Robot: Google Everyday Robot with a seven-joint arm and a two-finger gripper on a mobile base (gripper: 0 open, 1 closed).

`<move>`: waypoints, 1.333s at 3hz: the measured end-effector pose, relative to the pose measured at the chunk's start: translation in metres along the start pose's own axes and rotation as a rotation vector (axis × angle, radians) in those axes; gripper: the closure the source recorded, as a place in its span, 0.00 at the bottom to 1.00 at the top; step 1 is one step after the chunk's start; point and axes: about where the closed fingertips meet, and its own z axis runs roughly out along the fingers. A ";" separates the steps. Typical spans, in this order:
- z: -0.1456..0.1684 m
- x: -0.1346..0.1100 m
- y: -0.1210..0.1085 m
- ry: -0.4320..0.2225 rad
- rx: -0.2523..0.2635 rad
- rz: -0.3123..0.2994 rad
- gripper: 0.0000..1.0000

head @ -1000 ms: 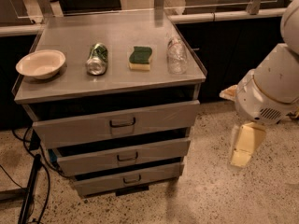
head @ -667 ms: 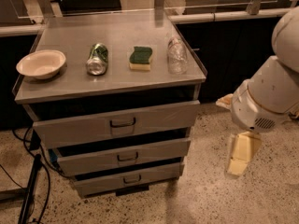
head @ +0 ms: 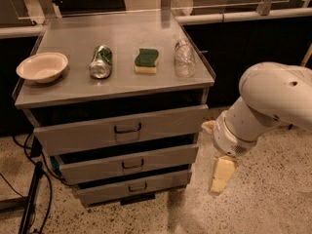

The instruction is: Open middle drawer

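Tool (head: 222,174) hung low off the right front corner of the bench (head: 73,94), over the speckled floor, tip pointing down. Its fingers were apart. Only one pale-yellow piece showed below the white wrist, and it touched nothing.

The middle drawer (head: 161,159) lay to the left of the tool in the camera view, at about the tool's height, near but not touching. Its long axis ran side to side, across the tool's line of approach. Its loop handle (head: 132,165) sat at the centre of the front, well to the left of the tool and further off than the drawer's near end. We judged the next move needed a sideways shift to the left, then a turn so the tool faced the front before reaching the handle.

The drawer looked like plain grey metal with a mid-height front and a small dark handle. A dark gap showed above it. The front sat roughly in step with its neighbours, so we read it as not yet pulled out.

The top drawer (head: 165,123) was above and left of the tool, and the bottom drawer (head: 161,183) was left at about tip height. Up on the bench, all above and left of the tool, were a bowl (head: 42,66), a can (head: 101,61) on its side, a sponge (head: 146,61) and a clear bottle (head: 184,57).
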 end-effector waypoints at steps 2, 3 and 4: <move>0.014 -0.004 0.004 -0.005 -0.026 0.011 0.00; 0.053 -0.024 0.005 -0.012 -0.068 -0.014 0.00; 0.087 -0.047 0.001 -0.029 -0.096 -0.051 0.00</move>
